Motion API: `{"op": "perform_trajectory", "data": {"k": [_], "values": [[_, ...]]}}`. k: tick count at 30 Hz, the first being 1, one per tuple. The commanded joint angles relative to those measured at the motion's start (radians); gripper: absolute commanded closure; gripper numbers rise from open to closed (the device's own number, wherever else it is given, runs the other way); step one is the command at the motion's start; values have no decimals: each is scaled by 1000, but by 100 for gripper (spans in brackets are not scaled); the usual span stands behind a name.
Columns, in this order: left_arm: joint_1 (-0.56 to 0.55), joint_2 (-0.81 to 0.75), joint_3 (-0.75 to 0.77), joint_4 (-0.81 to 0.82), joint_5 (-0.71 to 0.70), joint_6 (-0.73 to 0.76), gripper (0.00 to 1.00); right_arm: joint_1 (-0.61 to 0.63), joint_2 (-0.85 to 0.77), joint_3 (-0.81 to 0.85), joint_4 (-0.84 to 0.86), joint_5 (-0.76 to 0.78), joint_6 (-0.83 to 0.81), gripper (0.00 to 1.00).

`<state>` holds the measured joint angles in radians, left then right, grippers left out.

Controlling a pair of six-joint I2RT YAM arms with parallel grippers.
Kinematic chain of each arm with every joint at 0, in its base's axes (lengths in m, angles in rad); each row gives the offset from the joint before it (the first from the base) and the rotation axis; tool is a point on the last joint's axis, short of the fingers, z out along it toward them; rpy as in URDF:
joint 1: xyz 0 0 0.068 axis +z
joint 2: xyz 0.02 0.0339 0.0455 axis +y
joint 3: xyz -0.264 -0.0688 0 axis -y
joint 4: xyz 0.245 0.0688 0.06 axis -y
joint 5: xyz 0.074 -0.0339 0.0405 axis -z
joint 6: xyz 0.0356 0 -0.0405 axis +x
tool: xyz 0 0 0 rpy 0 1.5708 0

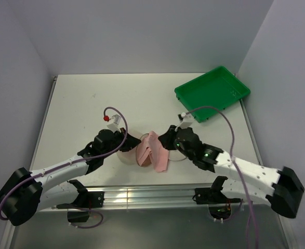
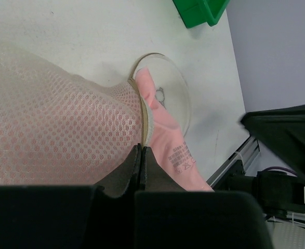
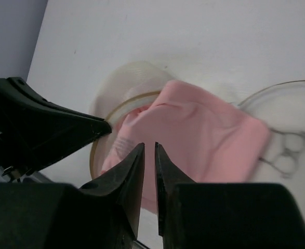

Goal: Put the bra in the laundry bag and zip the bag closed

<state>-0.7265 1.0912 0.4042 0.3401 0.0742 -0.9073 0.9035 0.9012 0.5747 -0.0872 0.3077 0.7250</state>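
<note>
Bra fabric, salmon pink, lies directly ahead of both pincers, partly inside the laundry bag. The left gripper has its fingers pressed together on the bag's zip rim, with one mesh dome bulging to their left and pink showing through the mesh. Just past its tips the bra spills out over the rim. Only this wrist view shows the printed care label on it. Further out, the bag's other half lies flat on the table, bearing a small dark mark.

The right gripper sits over the bra with only a thin slit between its fingers; whether any fabric is caught there cannot be told. Its camera shows the left gripper's black finger at the rim, off to its left.

From above, the two grippers face each other across the bra, towards the table's near edge. A green tray stands well beyond the right gripper, at the far right corner. The table is white, and the walls are pale grey-violet.
</note>
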Motion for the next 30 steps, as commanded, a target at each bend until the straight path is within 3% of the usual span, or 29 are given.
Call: {"op": "perform_trajectory", "data": {"k": [1,4,11,16,23,27,30], "values": [[-8,1,28,50,12,-1,100,18,175,-22,358,-137,70,80],[-8,1,33,34,10,7,100,37,276,-16,460,-214,102,78],[-8,-13,51,46,21,-1,100,83,438,-48,633,-232,183,77],[-22,-7,53,65,47,-19,100,94,641,-38,799,-272,255,77],[-48,-59,39,50,47,-44,100,98,752,19,831,-145,266,78],[-51,-91,27,-4,15,-39,100,101,701,-2,842,-108,260,69],[-50,-119,36,-65,-37,-18,100,124,598,-50,795,-70,238,50]]}}
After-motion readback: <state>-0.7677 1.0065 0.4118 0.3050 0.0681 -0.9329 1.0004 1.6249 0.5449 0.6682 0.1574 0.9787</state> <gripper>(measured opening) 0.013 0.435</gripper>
